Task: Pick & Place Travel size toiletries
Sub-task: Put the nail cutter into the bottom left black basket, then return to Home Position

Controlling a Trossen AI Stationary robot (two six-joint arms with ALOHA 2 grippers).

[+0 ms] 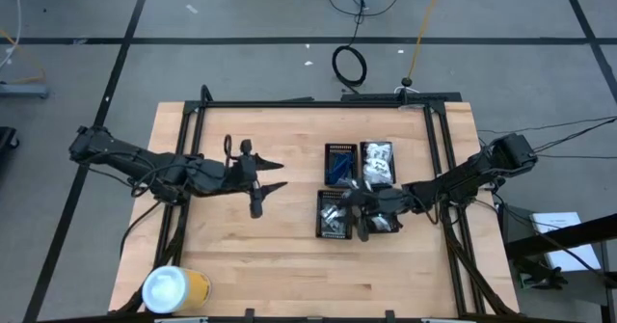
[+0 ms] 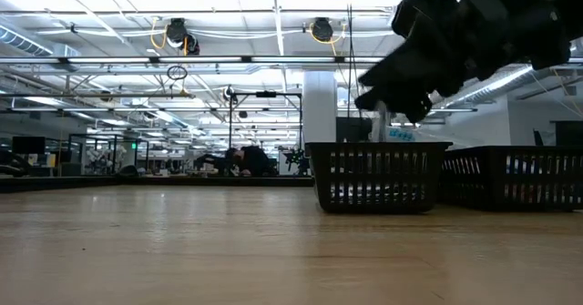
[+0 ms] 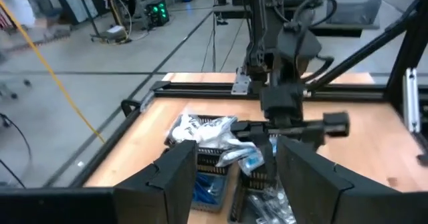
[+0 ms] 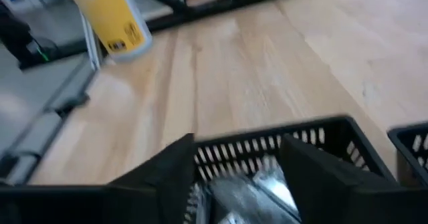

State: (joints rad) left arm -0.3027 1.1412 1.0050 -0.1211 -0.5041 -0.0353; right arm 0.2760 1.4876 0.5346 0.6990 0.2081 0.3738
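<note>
My right tool (image 1: 363, 210) hangs directly over the near tray (image 1: 334, 214) on the right half of the tabletop (image 1: 289, 255), and the silvery tubes and sachets (image 4: 257, 187) lie straight below it, between my two dark fingers in my own wrist view. The fingers stand apart with nothing between them — wide, not gripping. The tray's long axis runs from my near edge of the tabletop toward the far edge, and the shiny pieces lie heaped in it, so I cannot give any one of them a clear axis.

My left tool (image 1: 258, 180) waits well apart over bare wood on the left, its fingers also spread and empty. My right arm is plainly the nearer one for anything in these trays.

Counting: I see four black gridded trays in a cluster — one with blue razors (image 1: 339, 168), one with a crinkly clear-white packet (image 1: 377, 162), the near one with the silvery pieces, and one mostly hidden under my right tool. One yellow cylinder (image 1: 176, 289) lies at the near left corner. The small items themselves are too jumbled to count.
</note>
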